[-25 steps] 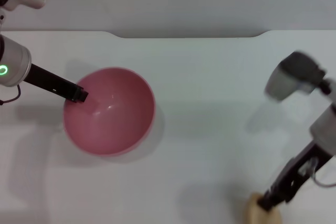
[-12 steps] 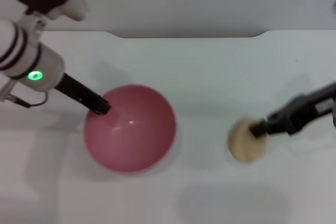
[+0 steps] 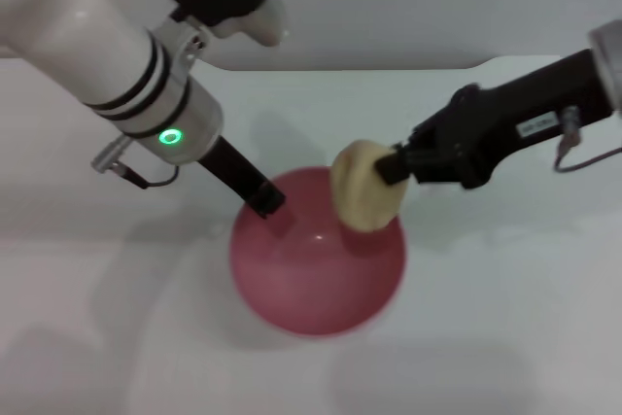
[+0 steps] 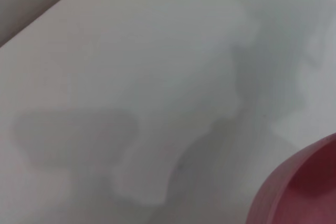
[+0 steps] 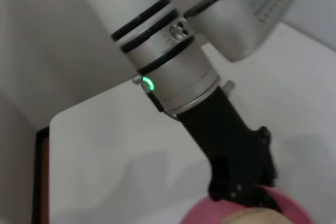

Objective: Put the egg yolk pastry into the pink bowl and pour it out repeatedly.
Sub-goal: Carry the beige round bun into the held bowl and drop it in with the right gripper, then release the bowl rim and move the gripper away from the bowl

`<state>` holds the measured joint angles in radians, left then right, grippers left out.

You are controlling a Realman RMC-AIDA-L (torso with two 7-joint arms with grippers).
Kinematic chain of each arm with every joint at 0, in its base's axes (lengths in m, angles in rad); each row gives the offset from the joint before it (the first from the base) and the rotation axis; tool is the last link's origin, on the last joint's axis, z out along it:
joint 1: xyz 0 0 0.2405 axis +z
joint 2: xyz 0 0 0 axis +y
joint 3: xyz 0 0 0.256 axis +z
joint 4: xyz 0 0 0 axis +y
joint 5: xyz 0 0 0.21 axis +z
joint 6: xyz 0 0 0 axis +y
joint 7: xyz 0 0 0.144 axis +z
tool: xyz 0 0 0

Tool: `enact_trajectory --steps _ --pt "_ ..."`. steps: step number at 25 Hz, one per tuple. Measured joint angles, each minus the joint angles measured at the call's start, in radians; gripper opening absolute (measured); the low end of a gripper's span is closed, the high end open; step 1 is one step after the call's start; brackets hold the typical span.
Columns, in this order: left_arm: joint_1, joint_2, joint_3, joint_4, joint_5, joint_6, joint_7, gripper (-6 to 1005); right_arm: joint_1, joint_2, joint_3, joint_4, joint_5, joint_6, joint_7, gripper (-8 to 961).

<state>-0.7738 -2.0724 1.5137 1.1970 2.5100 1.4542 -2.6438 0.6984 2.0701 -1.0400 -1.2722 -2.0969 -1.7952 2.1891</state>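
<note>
One pink bowl [image 3: 318, 264] and one egg yolk pastry [image 3: 366, 187] are showing on the white table [image 3: 505, 269], with two arms working over them. The bowl is sitting upright on the tabletop, its mouth facing up and its inside holding nothing yet. The left gripper [image 3: 267, 203] is reaching down from the upper left at a slant, its black tip pressing at the bowl's far-left rim, fingers closed onto that edge; a green light is glowing on the silver wrist above it. The right gripper [image 3: 394, 164] is stretching in from the right, nearly level, its dark fingers clamping the pastry by one side. The pastry is hanging in the air above the bowl's far-right rim, tilted so its pale domed face is turning toward the left arm, not touching the bowl. In the right wrist view the left arm's black tip [image 5: 239, 182] is meeting the pink rim [image 5: 202, 214], with a sliver of the pastry [image 5: 252, 216] just beside it.
</note>
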Motion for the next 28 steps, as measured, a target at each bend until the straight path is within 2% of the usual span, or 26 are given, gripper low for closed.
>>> enact_trajectory --steps 4,8,14,18,22,28 --pt "-0.007 -0.001 0.004 0.0 -0.026 -0.002 -0.002 -2 0.011 0.0 -0.063 0.056 -0.018 0.037 0.0 23" --pt "-0.01 -0.001 0.004 0.0 -0.036 -0.003 -0.002 -1 0.003 0.002 -0.114 0.055 -0.029 0.079 0.002 20" --pt "-0.005 0.0 0.005 0.001 -0.038 -0.006 -0.002 -1 -0.012 0.0 -0.1 0.027 -0.031 0.094 0.007 222" --pt "0.0 0.0 0.032 -0.002 -0.048 -0.024 -0.003 -1 -0.05 0.003 -0.032 -0.027 -0.025 0.131 0.019 411" --pt "0.008 -0.001 0.105 -0.03 -0.068 -0.094 -0.014 -2 -0.09 0.004 0.098 -0.026 -0.014 0.189 0.038 603" --pt "-0.013 -0.005 0.183 -0.118 -0.102 -0.176 -0.019 -2 -0.137 0.003 0.195 0.002 0.001 0.219 0.03 603"
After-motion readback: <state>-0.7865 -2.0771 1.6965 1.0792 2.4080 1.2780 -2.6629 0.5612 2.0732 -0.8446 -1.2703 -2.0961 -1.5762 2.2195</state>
